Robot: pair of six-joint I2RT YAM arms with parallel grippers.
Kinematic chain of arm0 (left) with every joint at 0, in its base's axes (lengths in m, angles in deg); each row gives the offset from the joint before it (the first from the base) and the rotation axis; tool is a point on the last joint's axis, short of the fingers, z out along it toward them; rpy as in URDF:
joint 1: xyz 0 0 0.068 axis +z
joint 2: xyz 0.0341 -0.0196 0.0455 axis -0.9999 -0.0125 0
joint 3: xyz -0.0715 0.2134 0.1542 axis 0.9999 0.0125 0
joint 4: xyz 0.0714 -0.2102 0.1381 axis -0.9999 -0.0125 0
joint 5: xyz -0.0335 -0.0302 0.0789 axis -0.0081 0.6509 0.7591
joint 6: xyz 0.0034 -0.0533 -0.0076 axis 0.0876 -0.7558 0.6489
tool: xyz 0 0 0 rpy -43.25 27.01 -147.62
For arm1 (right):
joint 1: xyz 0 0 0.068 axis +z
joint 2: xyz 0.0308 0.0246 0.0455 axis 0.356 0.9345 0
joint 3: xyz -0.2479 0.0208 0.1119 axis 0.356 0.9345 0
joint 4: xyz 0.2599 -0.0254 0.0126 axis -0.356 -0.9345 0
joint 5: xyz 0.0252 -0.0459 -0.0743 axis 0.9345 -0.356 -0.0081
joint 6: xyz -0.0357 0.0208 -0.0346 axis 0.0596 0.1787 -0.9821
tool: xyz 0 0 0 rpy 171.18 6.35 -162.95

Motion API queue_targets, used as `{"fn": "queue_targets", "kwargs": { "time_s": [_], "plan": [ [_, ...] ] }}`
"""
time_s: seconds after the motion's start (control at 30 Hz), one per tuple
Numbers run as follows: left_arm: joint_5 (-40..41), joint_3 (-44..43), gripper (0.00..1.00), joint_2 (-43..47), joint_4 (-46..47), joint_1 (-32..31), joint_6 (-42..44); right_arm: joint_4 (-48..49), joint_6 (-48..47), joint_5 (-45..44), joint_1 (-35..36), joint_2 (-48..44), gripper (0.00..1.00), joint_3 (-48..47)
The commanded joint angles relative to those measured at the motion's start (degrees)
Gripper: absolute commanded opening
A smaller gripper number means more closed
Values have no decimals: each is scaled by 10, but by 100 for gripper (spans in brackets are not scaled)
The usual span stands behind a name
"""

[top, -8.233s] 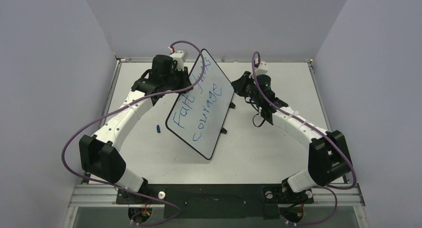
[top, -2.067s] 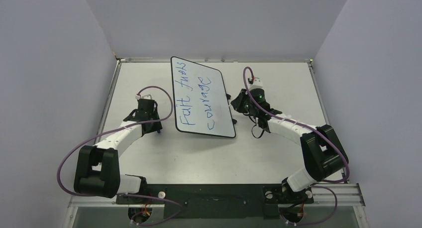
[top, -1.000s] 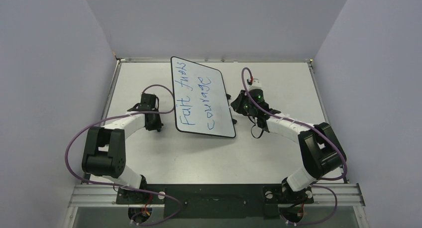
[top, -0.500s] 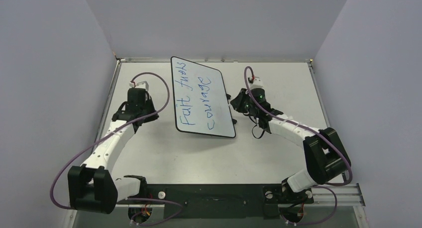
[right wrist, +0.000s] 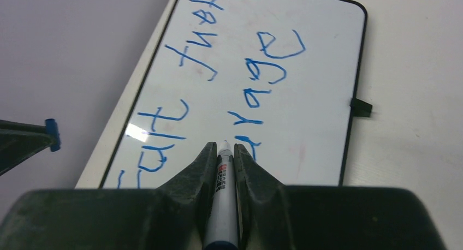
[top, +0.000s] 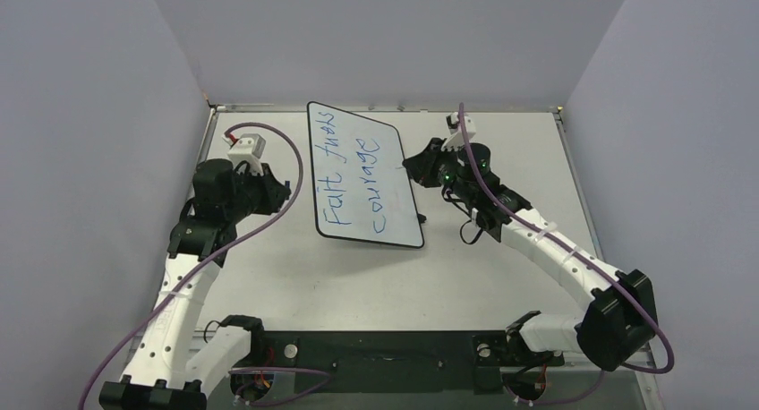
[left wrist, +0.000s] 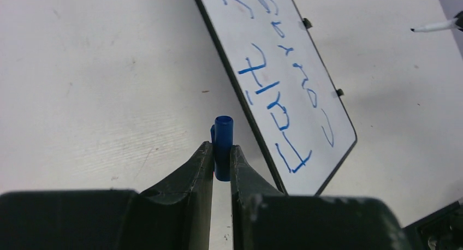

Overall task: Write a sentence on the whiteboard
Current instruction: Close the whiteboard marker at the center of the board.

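1. Both arms have lifted and swung since half a second ago. The left elbow has dropped toward the near edge, the right elbow has gone out to the near right, and the whiteboard (top: 403, 220) has not shifted.
2. Left end effector (left wrist: 220, 149): dark, tapered fingers closed on a small blue cap (left wrist: 223, 132). The cap is a smooth, open-ended tube held level above the desk (top: 295, 276), just left of the board's near corner.
3. Right end effector (right wrist: 223, 149): closed on a marker (right wrist: 224, 206) with a white barrel, a printed label and a narrow tip pointing out past the fingertips. In the left wrist view the marker shows beyond the board's tabbed edge, apart from it.
4. Whiteboard: lies flat mid-desk between the two arms, slightly skewed. It is glossy white with rounded corners and a thin black frame. Two small black tabs (left wrist: 339, 92) sit on its right edge.
5. Sentence (top: 338, 204): large blue handwriting in two lines running near to far, with "courage" legible on the right-hand line.
6. Desk: matte off-white, faintly scuffed.
7. Purple cable (top: 288, 164) loops over the left wrist beside the board's left edge.
8. Far end: plain pale grey walls (top: 385, 34).
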Motion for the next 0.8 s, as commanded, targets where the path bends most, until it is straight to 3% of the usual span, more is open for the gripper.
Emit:
{"fn": "queue_targets", "kwargs": {
  "time_s": [0.0, 0.33, 0.77],
  "plan": [
    [-122, -33, 0, 18, 16, 1, 57, -34, -17, 44, 29, -35, 0, -58],
    [-331, -10, 0, 40, 93, -28, 85, -69, -5, 198, 68, -45, 0, -124],
    [-413, 15, 0, 50, 118, -89, 111, -115, -35, 262, 126, -20, 0, -184]
  ]
}}
